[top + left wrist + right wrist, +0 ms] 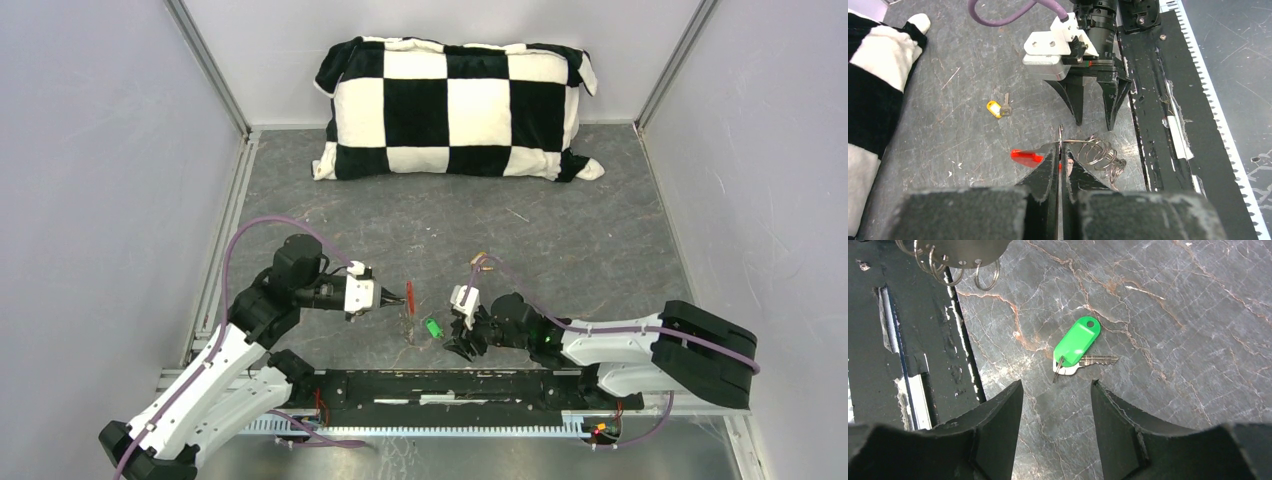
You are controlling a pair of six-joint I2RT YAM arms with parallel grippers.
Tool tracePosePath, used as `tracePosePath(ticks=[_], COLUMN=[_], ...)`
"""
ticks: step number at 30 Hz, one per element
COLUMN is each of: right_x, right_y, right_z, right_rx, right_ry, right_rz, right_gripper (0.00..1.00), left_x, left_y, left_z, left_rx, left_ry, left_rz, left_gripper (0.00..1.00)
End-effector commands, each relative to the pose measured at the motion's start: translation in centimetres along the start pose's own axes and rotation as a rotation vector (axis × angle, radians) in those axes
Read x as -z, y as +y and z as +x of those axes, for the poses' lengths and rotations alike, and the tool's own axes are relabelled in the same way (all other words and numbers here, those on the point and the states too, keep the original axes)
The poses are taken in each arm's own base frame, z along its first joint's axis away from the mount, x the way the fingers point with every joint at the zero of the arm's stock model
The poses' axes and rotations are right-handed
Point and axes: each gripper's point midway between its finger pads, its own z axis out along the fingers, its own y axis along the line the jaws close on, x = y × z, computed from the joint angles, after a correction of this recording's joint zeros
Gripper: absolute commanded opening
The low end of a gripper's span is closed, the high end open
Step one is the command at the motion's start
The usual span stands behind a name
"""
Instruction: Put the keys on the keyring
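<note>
My left gripper (403, 297) is shut on the thin silver keyring (1060, 142) and holds it well above the floor. The ring's red tag (1025, 157) sticks out to one side and its silver chain loops (1100, 155) hang on the other. The tag also shows in the top view (409, 291). The green-headed key (1076, 342) lies flat on the grey floor, just ahead of my open, empty right gripper (1057, 385). In the top view the key (433, 327) lies between the two grippers. The yellow-headed key (995, 108) lies alone, farther out on the floor (481, 260).
A black-and-white checkered pillow (455, 105) lies against the back wall. A black base rail (450, 385) runs along the near edge, right beside both grippers. Grey walls close in the left and right sides.
</note>
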Motion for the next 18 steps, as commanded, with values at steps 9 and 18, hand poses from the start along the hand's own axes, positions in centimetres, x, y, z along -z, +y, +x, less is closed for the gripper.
tracePosePath(ticks=[9, 18], right_x=[-1.5, -1.8], right_y=[0.9, 0.6], right_z=[-3.6, -2.8], right_rx=[-0.004, 0.005], right_ry=[-0.116, -0.078], right_rz=[-0.062, -0.046], right_gripper=[0.49, 0.41], left_x=[0.4, 0.5], left_y=[0.4, 0.5], left_z=[-0.2, -0.5], left_rx=[-0.02, -0.02], left_ry=[0.001, -0.002], left_rz=[-0.035, -0.04], left_gripper=[0.02, 0.02])
